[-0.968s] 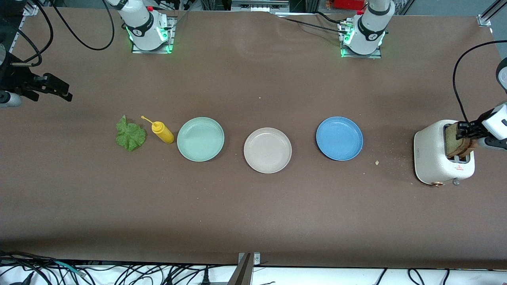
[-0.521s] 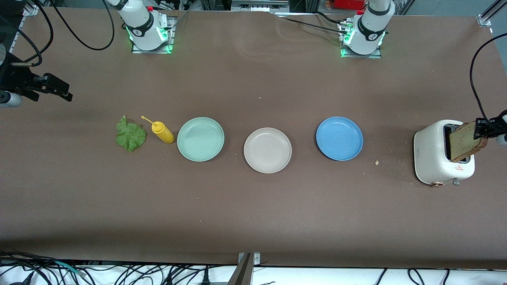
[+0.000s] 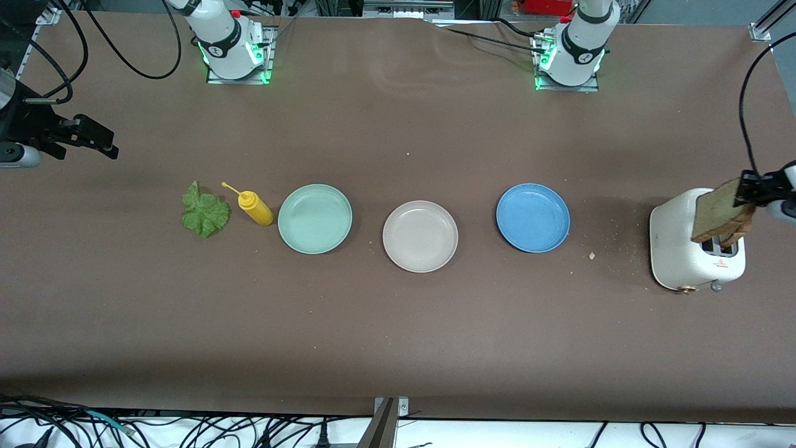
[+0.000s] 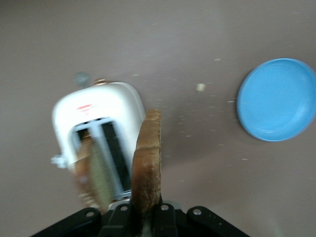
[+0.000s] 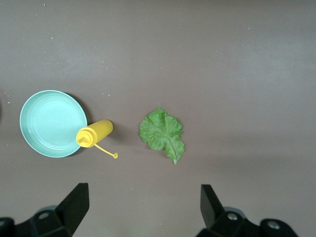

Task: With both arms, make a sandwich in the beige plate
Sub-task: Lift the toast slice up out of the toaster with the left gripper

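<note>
Left gripper point(image 3: 746, 190) pinches a bread slice point(image 3: 721, 214) by its top edge, hanging it on edge just above the white toaster point(image 3: 681, 249) at the left arm's end of the table; a second slice point(image 4: 89, 168) sits in a slot. Nearest the front camera, the beige plate point(image 3: 420, 236) holds nothing, so assembly has barely begun. Beside the mustard bottle point(image 3: 255, 208), the lettuce leaf point(image 3: 204, 213) lies flat, stem pointing away from the camera. Right gripper point(image 5: 143, 205) waits spread wide above it.

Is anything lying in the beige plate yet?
No: in the front view the beige plate is bare, while the left gripper holds a bread slice over the toaster.
</note>
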You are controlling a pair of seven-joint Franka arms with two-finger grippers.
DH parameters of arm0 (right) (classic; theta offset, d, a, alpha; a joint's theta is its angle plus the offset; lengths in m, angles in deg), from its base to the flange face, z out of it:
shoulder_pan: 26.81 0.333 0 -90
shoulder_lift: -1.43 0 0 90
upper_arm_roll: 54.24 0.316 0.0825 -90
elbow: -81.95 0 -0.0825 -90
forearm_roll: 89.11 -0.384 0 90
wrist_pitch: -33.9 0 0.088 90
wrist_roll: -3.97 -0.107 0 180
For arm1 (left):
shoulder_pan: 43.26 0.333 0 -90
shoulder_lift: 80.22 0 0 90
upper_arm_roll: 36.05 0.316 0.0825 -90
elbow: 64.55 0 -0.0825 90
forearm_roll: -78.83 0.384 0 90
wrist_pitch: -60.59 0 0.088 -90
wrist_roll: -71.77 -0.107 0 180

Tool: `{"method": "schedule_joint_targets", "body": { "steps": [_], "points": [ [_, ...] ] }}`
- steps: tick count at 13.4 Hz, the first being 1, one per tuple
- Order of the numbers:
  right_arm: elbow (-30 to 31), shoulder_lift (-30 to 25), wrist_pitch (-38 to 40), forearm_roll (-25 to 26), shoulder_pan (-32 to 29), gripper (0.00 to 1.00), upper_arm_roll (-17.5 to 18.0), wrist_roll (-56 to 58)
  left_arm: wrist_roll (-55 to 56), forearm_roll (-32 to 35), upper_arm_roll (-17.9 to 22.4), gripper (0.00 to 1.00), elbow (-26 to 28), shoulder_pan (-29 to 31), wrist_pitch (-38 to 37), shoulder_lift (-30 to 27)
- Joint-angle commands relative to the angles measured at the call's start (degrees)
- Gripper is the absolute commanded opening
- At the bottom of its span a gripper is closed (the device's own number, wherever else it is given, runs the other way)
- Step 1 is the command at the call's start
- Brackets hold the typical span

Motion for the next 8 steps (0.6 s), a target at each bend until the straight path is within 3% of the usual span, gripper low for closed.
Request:
{"method": "schedule_joint_targets", "body": {
  "steps": [1, 5, 8],
  "points": [
    [-0.3, -0.5, 1.0, -0.5, 0.1, 1.00, -0.1, 0.7, 2.5, -8.4, 0.4, 0.00, -2.0, -0.9, -4.4, 1.2],
    [-0.3, -0.5, 1.0, -0.5, 0.1, 1.00, -0.1, 0.7, 8.5, -18.2, 0.4, 0.00, -2.1, -6.9, -8.3, 3.4],
    [-0.3, -0.6, 1.0, -0.5, 0.1, 1.00, -0.2, 0.7, 11.4, -29.1, 0.4, 0.00, -2.0, -10.3, -8.4, 7.4]
  ]
}}
